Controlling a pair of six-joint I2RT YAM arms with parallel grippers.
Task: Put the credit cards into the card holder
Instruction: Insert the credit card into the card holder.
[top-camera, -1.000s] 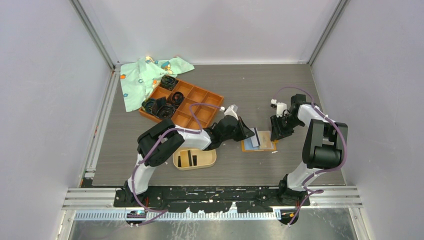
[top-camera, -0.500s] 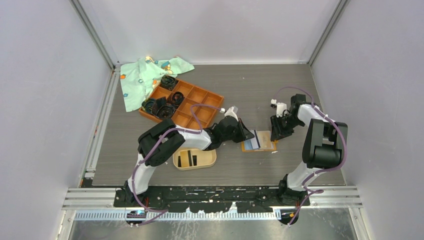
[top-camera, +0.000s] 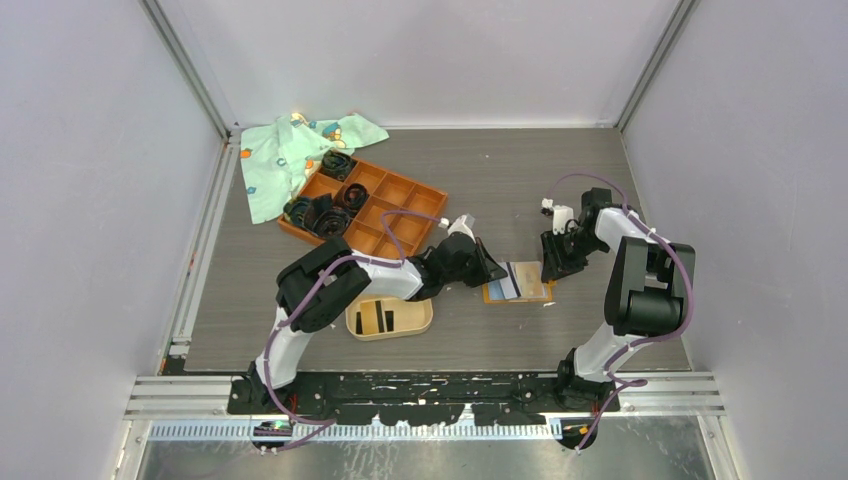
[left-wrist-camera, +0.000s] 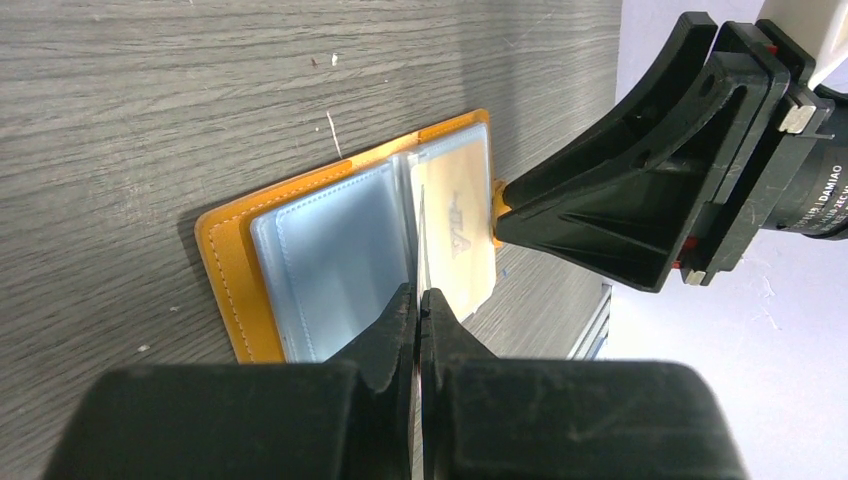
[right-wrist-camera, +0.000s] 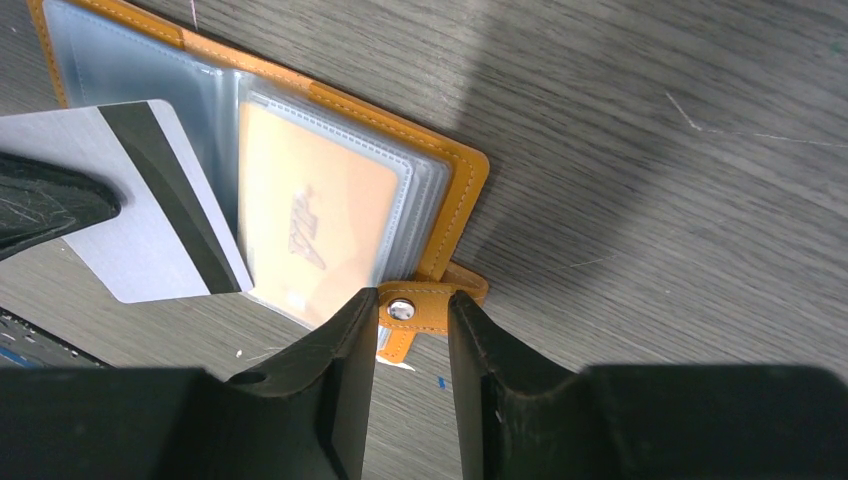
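— Where's the credit card (right-wrist-camera: 150, 200)?
— Clenched edge-on in the left end effector (left-wrist-camera: 418, 300), over the open wallet (left-wrist-camera: 225, 250); the right end effector (right-wrist-camera: 412, 310) pinches its snap tab (right-wrist-camera: 405, 308).
— The card holder (top-camera: 352, 318)?
— Right of the tabletop's (top-camera: 500, 180) middle, a little toward the near edge, long axis along it; both end effectors are at it.

Lab cell: plain walls (top-camera: 420, 60), alu frame (top-camera: 185, 60)

The high camera looks down over the whole table (top-camera: 500, 170); both wrist cameras look closely at the orange wallet (top-camera: 535, 291) from opposite sides.
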